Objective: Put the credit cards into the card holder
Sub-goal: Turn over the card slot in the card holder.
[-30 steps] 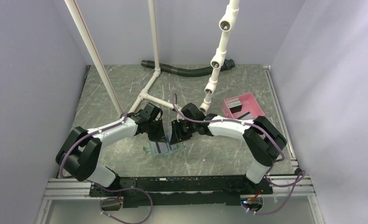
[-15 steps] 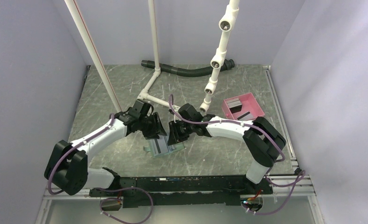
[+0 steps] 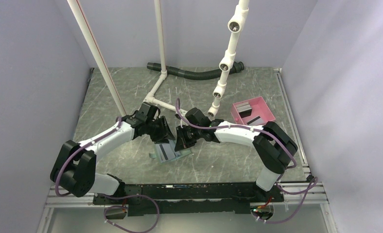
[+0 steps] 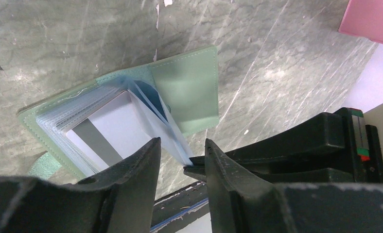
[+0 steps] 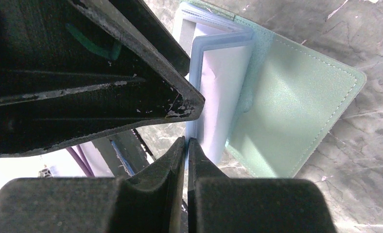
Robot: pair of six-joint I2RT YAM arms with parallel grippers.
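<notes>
The sage-green card holder (image 3: 176, 155) lies open on the table between both grippers. A pale grey credit card (image 4: 119, 124) with a dark stripe sits in its clear sleeves. My right gripper (image 5: 186, 141) is shut on the edge of one thin sleeve and holds it up from the holder's green cover (image 5: 296, 107). My left gripper (image 4: 182, 143) is open and empty just above the holder (image 4: 189, 92), with the right fingertips showing between its fingers. In the top view the left gripper (image 3: 164, 137) and right gripper (image 3: 182, 144) nearly touch. More credit cards (image 3: 250, 112) lie in the pink tray.
The pink tray (image 3: 266, 104) stands at the back right; its corner shows in the left wrist view (image 4: 374, 19). White pipe frames (image 3: 153, 99) and a hanging jointed pipe (image 3: 223, 68) stand behind the grippers. A black hose (image 3: 194, 74) lies along the back wall.
My left gripper has risen a little from the holder, and its arm has shifted. The right gripper has closed on the sleeve.
</notes>
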